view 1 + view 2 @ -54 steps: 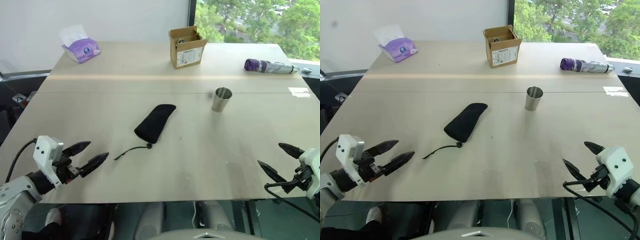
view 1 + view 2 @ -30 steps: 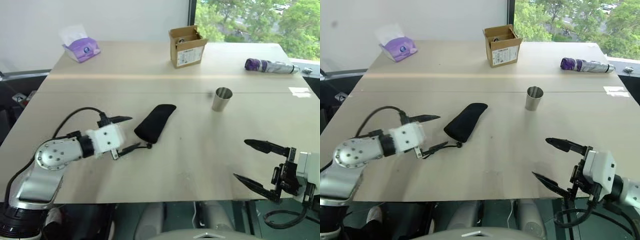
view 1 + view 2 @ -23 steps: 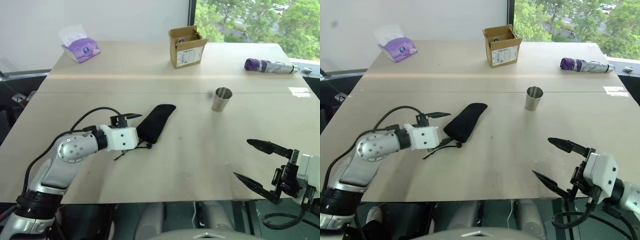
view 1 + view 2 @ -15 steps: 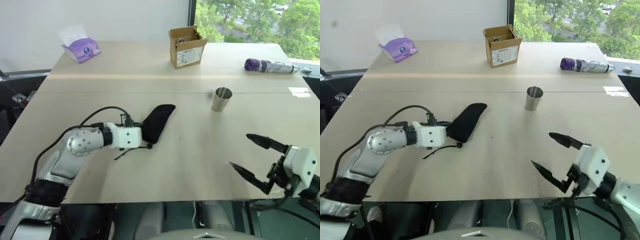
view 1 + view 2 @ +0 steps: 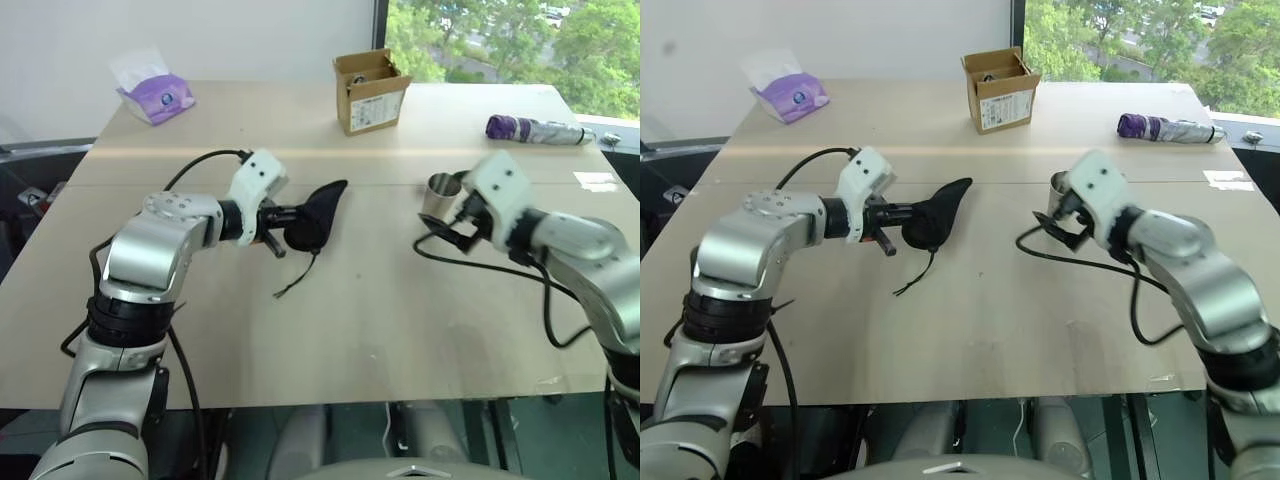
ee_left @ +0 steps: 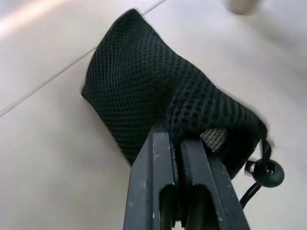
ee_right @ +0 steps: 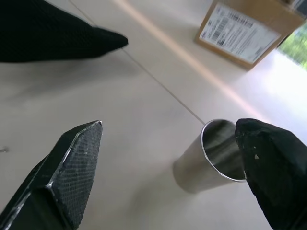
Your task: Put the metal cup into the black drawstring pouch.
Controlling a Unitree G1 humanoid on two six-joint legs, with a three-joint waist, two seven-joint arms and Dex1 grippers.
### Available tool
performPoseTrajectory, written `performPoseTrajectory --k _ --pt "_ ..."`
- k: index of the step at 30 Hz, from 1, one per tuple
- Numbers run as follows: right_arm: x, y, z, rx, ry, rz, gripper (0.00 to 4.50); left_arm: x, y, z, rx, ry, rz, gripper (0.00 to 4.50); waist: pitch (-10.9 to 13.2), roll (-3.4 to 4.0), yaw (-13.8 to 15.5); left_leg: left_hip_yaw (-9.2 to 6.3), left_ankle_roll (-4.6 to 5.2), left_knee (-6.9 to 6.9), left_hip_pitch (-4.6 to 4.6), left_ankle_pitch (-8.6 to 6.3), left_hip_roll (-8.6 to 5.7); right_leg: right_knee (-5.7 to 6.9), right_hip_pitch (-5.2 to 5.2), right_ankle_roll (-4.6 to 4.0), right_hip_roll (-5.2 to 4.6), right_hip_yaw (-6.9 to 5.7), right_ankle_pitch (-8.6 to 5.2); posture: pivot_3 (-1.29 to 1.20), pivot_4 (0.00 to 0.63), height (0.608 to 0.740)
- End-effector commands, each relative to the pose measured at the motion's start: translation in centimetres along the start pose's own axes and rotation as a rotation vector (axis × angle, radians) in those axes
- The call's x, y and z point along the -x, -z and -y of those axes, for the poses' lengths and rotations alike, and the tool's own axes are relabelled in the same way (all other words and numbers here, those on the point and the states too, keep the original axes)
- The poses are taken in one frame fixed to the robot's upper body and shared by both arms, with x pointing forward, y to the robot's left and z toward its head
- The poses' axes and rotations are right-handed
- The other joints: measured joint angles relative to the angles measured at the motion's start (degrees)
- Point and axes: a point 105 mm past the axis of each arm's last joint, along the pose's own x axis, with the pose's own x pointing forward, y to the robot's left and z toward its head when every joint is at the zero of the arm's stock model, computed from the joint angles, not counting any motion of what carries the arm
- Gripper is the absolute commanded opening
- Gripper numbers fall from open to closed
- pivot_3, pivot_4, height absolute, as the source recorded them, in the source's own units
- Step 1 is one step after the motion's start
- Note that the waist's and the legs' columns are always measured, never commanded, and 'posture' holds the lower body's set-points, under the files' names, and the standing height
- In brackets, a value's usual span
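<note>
One left end effector (image 6: 175, 143) pinches the black drawstring pouch (image 5: 315, 213) — rounded end toward the box; right end effector (image 7: 168, 158) open.

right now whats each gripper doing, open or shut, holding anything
Left gripper: shut on the black drawstring pouch, pinching its open end.
Right gripper: open, holding nothing, with the metal cup standing upright between its fingers.
</note>
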Motion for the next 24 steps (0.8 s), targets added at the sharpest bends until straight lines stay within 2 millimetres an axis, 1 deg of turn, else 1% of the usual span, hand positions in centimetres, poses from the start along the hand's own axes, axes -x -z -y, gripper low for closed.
performPoseTrajectory --k 1,4,6,7,8,9,10,11,14,15,17,19,21,23,24 --pt "-1.3 0.4 1.6 0.005 -0.011 -0.097 4.50 0.4 -0.9 0.0 -0.028 -0.103 -0.036 0.07 0.00 0.00 -0.12 0.01 -0.01 0.01 -0.13 0.01 -0.01 0.01 -0.12 0.00 -0.03 0.00 0.00 0.00 0.150 0.740" --pt "-2.2 1.2 2.2 0.010 -0.041 -0.152 4.50 0.3 -0.9 0.0 -0.006 -0.138 -0.044 0.07 -0.01 0.00 -0.07 -0.01 -0.19 -0.01 -0.38 0.11 -0.02 0.06 -0.40 0.00 -0.05 -0.02 0.00 0.00 0.150 0.740" --pt "-2.8 1.7 2.6 0.040 -0.054 -0.182 3.94 0.2 -0.9 0.0 0.020 -0.157 -0.040 0.00 0.00 0.00 -0.02 0.00 -0.24 0.04 -0.67 0.14 -0.02 0.13 -0.70 -0.01 -0.05 -0.01 0.01 0.00 0.150 0.740" --pt "-2.9 1.9 2.6 0.054 -0.065 -0.193 3.61 0.2 -0.9 0.1 0.029 -0.162 -0.040 0.00 0.00 0.00 -0.02 0.01 -0.25 0.06 -0.67 0.14 -0.03 0.13 -0.71 -0.01 -0.07 -0.01 0.01 0.00 0.150 0.740" --pt "-3.1 2.0 2.5 0.075 -0.082 -0.201 3.22 0.2 -0.9 0.1 0.044 -0.168 -0.041 0.00 0.00 0.00 -0.03 0.03 -0.25 0.06 -0.66 0.14 -0.03 0.13 -0.71 -0.01 -0.08 0.01 0.01 0.00 0.150 0.740" --pt "-3.2 2.0 2.5 0.091 -0.094 -0.204 2.65 0.2 -1.0 0.2 0.057 -0.172 -0.041 0.00 0.00 0.00 -0.08 0.04 -0.24 0.08 -0.65 0.14 -0.04 0.16 -0.71 -0.01 -0.08 0.02 0.01 0.00 0.150 0.740" --pt "-3.3 1.9 2.3 0.108 -0.111 -0.200 1.99 0.2 -1.1 0.2 0.066 -0.177 -0.045 0.00 0.00 0.00 -0.09 0.05 -0.24 0.09 -0.64 0.14 -0.04 0.19 -0.71 -0.01 -0.07 0.04 0.01 0.00 0.150 0.740" --pt "-3.4 1.8 2.2 0.119 -0.124 -0.194 1.67 0.2 -1.2 0.1 0.075 -0.181 -0.048 0.00 0.00 0.00 -0.10 0.06 -0.24 0.11 -0.63 0.14 -0.04 0.21 -0.72 0.00 -0.07 0.04 0.01 0.00 0.150 0.740" --pt "-3.1 1.3 2.4 0.126 -0.121 -0.172 0.11 0.3 -1.6 0.2 0.145 -0.162 -0.029 0.00 0.00 0.00 -0.09 0.05 -0.25 0.13 -0.61 0.15 -0.04 0.26 -0.71 0.00 -0.07 0.04 0.02 0.00 0.150 0.740" --pt "-2.9 0.8 2.6 0.112 -0.113 -0.150 0.03 0.3 -1.8 0.3 0.166 -0.153 -0.027 0.00 -0.01 0.00 -0.09 0.05 -0.25 0.14 -0.61 0.15 -0.04 0.27 -0.71 0.00 -0.07 0.04 0.02 0.00 0.150 0.740" --pt "-1.8 -0.4 2.5 0.044 -0.114 -0.078 0.03 0.1 -2.0 0.4 0.203 -0.129 -0.020 0.00 -0.01 0.00 -0.02 0.04 -0.26 0.15 -0.61 0.15 -0.04 0.27 -0.71 0.00 -0.07 0.04 0.01 0.00 0.150 0.740" --pt "-0.6 -1.4 1.6 -0.047 -0.122 0.005 0.03 -0.4 -2.4 0.6 0.247 -0.090 -0.007 0.00 -0.01 -0.01 0.19 0.01 -0.26 0.14 -0.63 0.15 -0.04 0.27 -0.72 0.00 -0.08 0.02 0.02 0.00 0.150 0.740" --pt "0.3 -2.2 0.0 -0.146 -0.133 0.089 0.03 -0.9 -2.8 0.9 0.281 -0.050 -0.004 0.00 -0.03 -0.03 0.28 -0.02 -0.27 0.14 -0.66 0.15 -0.05 0.28 -0.71 0.00 -0.10 0.00 0.02 0.00 0.150 0.740" --pt "1.0 -2.9 -2.6 -0.257 -0.156 0.198 0.03 -1.5 -2.8 1.2 0.304 -0.027 -0.019 0.00 -0.04 -0.05 0.24 -0.03 -0.27 0.13 -0.66 0.15 -0.05 0.31 -0.72 -0.01 -0.10 0.00 0.02 0.00 0.150 0.740" --pt "1.2 -3.1 -3.5 -0.316 -0.158 0.240 0.03 -1.7 -2.8 1.2 0.312 -0.018 -0.027 0.00 -0.05 -0.06 0.22 -0.04 -0.27 0.13 -0.65 0.15 -0.05 0.32 -0.72 -0.01 -0.11 0.00 0.02 0.00 0.150 0.740"
